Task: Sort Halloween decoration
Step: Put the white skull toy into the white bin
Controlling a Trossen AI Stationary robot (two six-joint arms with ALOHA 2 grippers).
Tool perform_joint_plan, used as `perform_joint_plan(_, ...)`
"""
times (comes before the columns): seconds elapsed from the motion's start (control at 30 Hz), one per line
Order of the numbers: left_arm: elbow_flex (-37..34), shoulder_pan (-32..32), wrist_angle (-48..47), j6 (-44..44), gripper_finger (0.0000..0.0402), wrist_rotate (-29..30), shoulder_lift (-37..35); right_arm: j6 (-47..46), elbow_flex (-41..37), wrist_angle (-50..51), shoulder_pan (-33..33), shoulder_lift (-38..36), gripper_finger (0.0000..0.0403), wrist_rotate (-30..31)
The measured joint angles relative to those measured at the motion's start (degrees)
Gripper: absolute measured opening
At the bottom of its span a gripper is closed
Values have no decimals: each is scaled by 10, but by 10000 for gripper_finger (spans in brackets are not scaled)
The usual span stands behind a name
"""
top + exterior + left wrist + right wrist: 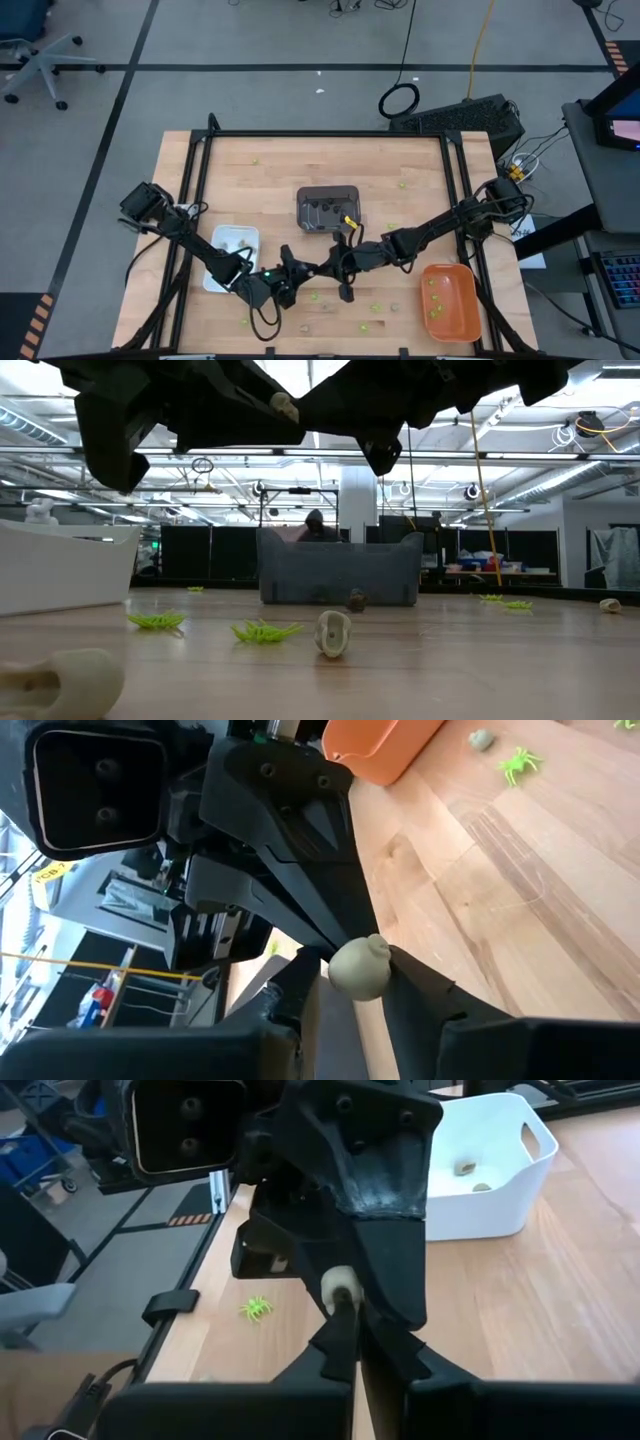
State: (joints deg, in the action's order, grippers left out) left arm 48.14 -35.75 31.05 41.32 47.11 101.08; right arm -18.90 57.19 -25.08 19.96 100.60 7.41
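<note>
Pinched between the fingers of the left end effector (365,995), a pale tan trinket (360,966) is riding clear of the counter (520,900), so the jaws are standing partly closed around it. Facing it tip to tip, the right end effector (350,1315) is pressing its fully closed fingers against the same trinket (a handover between arms, by my reading, though which way is unclear). Behind the left end effector the white tray (230,255) is holding other tan pieces; beyond the right one the orange tray (448,300) is holding green ones. Green spiders (265,630) are lying below both. Next, probably, one arm needs to let go cleanly so the trinket can travel to the white tray.
</note>
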Motion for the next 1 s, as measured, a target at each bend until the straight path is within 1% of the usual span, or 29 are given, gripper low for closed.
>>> perform_joint_plan(0.53,0,0,1,-4,89,-2,0,-17,0,1,-1,0,0,-2)
perform_joint_plan(0.73,0,-2,1,-5,89,1,0,-29,0,2,-1,0,1,23)
perform_joint_plan(0.83,0,-2,1,-5,89,3,0,-29,0,2,-1,0,10,26)
perform_joint_plan(1.0,0,-2,0,-5,88,5,0,-30,0,3,-1,0,36,27)
